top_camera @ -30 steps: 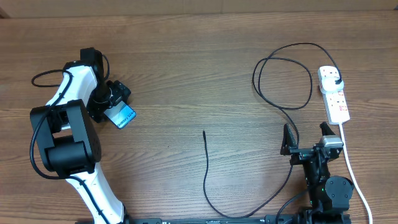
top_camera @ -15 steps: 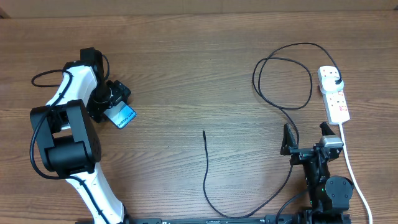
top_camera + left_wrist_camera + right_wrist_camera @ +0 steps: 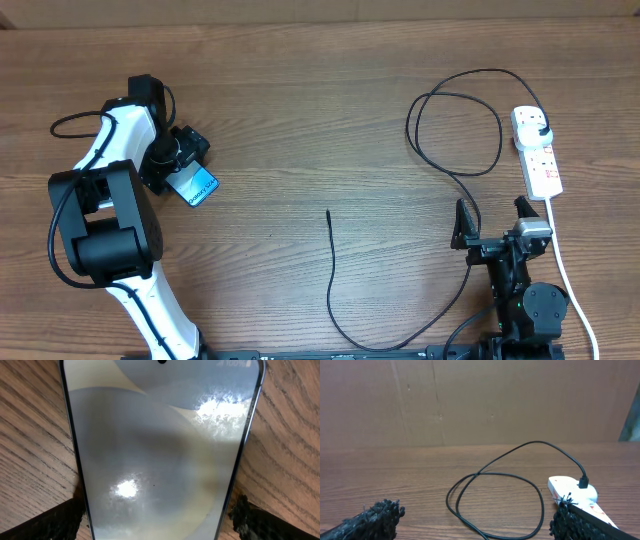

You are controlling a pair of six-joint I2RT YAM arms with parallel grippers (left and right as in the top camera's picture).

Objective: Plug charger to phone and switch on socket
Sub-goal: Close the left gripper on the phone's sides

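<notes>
The phone (image 3: 200,188) lies on the wooden table at the left, blue screen up. My left gripper (image 3: 184,170) is over its near end, open, with a finger (image 3: 55,522) on each side. In the left wrist view the phone (image 3: 160,435) fills the frame with glare on it. The charger's loose tip (image 3: 328,213) lies mid-table. Its black cable (image 3: 455,130) runs along the front, loops, and ends in a plug (image 3: 540,124) seated in the white socket strip (image 3: 541,165) at the right. My right gripper (image 3: 493,225) is open and empty near the strip (image 3: 570,491).
The strip's white cord (image 3: 566,270) runs down the right side past my right arm's base. The cable loop (image 3: 495,505) lies in front of my right gripper (image 3: 477,520). A brown cardboard wall (image 3: 470,400) stands at the table's far edge.
My left gripper has shifted very slightly over the phone. The phone, the cable and the right arm have not moved.
</notes>
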